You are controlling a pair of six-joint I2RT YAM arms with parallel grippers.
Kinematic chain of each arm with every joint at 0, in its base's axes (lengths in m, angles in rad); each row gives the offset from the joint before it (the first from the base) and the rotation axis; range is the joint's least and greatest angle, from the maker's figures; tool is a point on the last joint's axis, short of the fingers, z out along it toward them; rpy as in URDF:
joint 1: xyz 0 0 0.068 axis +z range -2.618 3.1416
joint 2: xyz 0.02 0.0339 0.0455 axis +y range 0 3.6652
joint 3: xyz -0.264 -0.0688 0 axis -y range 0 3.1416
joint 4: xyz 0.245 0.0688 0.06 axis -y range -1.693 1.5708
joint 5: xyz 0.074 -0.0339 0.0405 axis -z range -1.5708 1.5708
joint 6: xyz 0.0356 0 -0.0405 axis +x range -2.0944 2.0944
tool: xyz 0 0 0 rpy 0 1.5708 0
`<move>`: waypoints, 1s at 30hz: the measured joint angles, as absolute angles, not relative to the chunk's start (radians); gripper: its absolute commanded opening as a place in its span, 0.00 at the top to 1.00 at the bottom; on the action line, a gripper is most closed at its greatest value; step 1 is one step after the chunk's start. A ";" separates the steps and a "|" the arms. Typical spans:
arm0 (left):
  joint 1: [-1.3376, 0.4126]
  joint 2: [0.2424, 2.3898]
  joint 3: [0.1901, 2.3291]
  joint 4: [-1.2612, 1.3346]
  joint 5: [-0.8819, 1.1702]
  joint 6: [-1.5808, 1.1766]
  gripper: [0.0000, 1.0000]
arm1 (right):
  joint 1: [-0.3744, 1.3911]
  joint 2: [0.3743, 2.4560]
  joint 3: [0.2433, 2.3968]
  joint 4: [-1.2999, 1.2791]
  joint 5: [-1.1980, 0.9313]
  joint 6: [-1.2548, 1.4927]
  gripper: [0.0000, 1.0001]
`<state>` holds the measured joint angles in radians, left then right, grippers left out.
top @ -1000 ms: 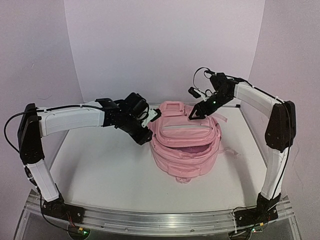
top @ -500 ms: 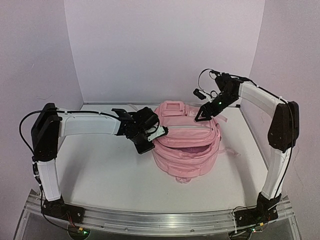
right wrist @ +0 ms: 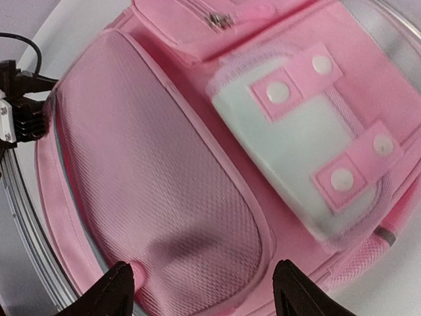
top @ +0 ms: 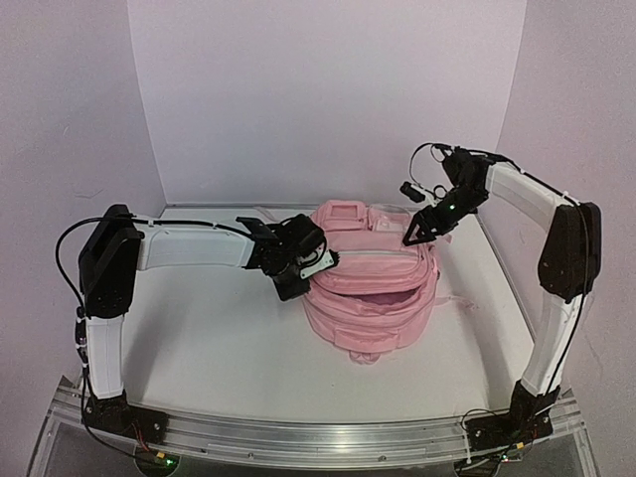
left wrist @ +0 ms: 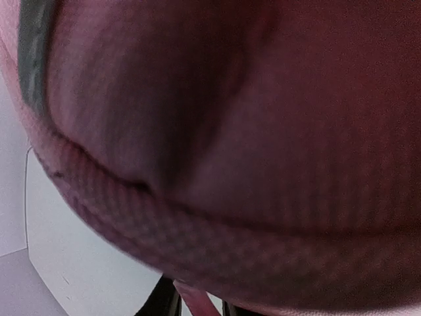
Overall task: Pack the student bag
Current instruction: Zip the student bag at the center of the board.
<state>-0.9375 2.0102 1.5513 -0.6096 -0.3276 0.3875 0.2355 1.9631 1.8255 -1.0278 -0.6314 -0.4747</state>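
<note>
The student bag is a soft pink backpack lying in the middle of the table, its main compartment gaping toward the near side. My left gripper presses against the bag's left side. In the left wrist view pink fabric fills the frame, and the gripper has its two fingertips close together with a thin pink strip between them. My right gripper hovers open and empty over the bag's far right top. In the right wrist view it is spread wide over the bag's textured front panel.
A pale window pocket with pink snap tabs and a zip pull sit on the bag's front. My left gripper shows at the left edge of the right wrist view. White walls close the table at the back and sides.
My left gripper has moved down, onto the bag's left side. My right gripper has moved a little to the right, still over the bag's top.
</note>
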 measured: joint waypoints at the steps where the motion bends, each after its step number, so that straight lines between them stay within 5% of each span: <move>1: -0.938 2.010 1.551 -0.609 -0.331 0.393 0.88 | 0.228 1.961 1.814 -1.040 -0.624 -0.475 0.25; 5: -0.945 2.009 1.551 -0.612 -0.336 0.393 1.00 | 0.204 1.959 1.772 -1.090 -0.610 -0.483 0.19; 25: -0.947 1.928 1.549 -0.839 0.155 0.161 1.00 | 0.192 1.910 1.559 -1.210 -0.727 -0.513 0.26; 30: -0.939 1.850 1.502 -0.802 0.192 0.076 1.00 | 0.195 1.909 1.558 -1.203 -0.733 -0.486 0.20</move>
<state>-0.9387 1.8502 1.5017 -0.8020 0.1918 0.0758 0.1951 1.9092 1.5581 -1.2026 -0.7330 -0.4856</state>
